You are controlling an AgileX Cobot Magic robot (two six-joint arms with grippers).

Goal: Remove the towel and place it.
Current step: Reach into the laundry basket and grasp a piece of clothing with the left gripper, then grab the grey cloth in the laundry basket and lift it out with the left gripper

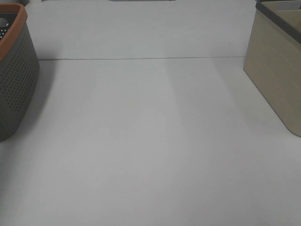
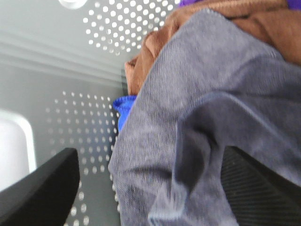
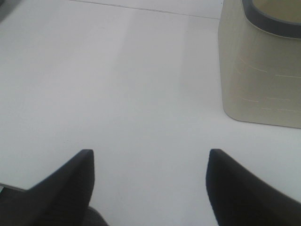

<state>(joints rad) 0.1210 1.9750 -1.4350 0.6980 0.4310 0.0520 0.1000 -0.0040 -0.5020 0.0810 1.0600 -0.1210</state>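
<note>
The towel [image 2: 211, 94] is a dark grey ribbed cloth, seen close up in the left wrist view. It lies crumpled on a brown cloth [image 2: 155, 47] and a blue cloth [image 2: 123, 107], inside the perforated grey basket [image 2: 75, 117]. My left gripper [image 2: 150, 162] is open inside the basket. Its black fingers [image 2: 47, 188] stand on either side of a fold of the towel, and no white tag shows. My right gripper [image 3: 150, 157] is open and empty over the white table. Neither gripper shows in the exterior high view.
The grey basket with an orange rim [image 1: 19, 80] stands at the table's left edge. A beige box with a dark rim [image 1: 277, 80] stands at the right, and it also shows in the right wrist view [image 3: 258, 70]. The white table [image 1: 150, 141] lies between them.
</note>
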